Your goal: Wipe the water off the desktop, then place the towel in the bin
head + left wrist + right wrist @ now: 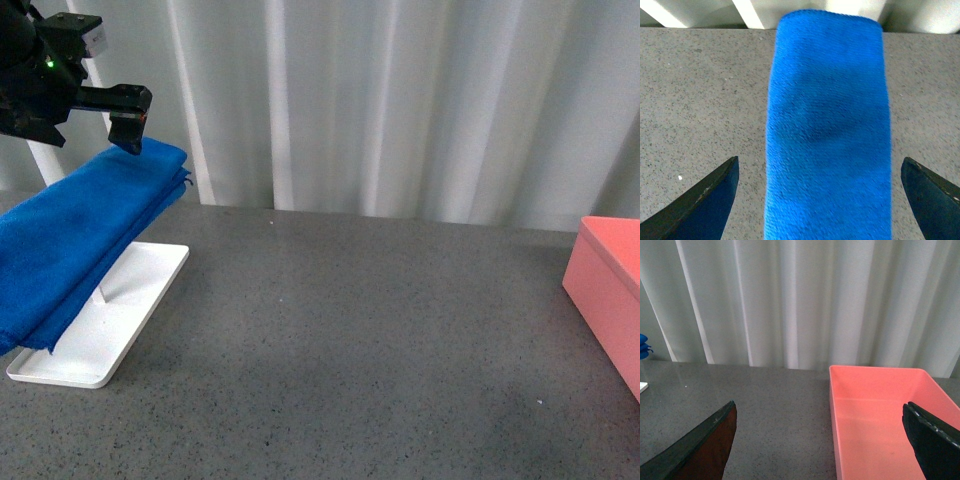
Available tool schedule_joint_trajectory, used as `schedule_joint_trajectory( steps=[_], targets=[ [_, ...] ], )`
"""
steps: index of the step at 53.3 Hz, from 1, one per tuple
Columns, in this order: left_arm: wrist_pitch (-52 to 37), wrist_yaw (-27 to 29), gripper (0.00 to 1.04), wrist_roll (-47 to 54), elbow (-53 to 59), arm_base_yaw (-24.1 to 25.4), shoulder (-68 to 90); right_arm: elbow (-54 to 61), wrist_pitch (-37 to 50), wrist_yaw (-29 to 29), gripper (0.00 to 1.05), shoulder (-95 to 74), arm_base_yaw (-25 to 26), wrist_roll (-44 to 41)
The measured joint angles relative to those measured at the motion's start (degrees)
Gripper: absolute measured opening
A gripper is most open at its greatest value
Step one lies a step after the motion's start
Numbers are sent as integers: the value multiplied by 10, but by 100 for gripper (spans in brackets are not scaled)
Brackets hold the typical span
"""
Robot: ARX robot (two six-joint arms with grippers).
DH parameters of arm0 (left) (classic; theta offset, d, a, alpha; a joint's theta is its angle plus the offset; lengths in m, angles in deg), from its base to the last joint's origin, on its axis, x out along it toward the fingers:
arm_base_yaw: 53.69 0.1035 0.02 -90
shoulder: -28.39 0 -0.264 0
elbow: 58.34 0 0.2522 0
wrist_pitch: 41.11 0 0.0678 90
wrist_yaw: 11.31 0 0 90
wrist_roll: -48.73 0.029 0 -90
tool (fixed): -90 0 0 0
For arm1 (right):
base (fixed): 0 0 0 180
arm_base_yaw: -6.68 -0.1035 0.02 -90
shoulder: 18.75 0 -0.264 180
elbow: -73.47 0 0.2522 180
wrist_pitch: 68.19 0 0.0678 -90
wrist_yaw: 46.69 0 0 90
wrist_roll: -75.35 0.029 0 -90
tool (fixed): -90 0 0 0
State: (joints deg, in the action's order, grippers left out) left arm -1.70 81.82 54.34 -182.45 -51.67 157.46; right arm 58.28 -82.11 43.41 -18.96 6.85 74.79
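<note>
At upper left, the left gripper (128,128) is hovering over the towel (85,235), jaws spread wide, holding nothing: pickup is starting, needing lowering and clamping. Right gripper (820,404) is gaping, empty.

Even bright diffuse light, soft faint shadows, frames sharp

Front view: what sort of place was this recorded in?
Probably a staged lab bench, not a home: a speckled grey desktop, a plain white curtain behind, and a blue towel over a white tray and a pink bin.
</note>
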Motion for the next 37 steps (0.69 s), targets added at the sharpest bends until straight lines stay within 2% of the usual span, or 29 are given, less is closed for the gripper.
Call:
schedule_joint_trajectory(
  steps=[10,29,37],
  targets=[
    [-7,19,98,-8,-41,12,46,0,0,0,98,0,0,0],
    [-7,17,98,-8,-73,8,77,0,0,0,98,0,0,0],
    [-6,18,76,-3,-74,6,78,0,0,0,98,0,0,0]
  ],
)
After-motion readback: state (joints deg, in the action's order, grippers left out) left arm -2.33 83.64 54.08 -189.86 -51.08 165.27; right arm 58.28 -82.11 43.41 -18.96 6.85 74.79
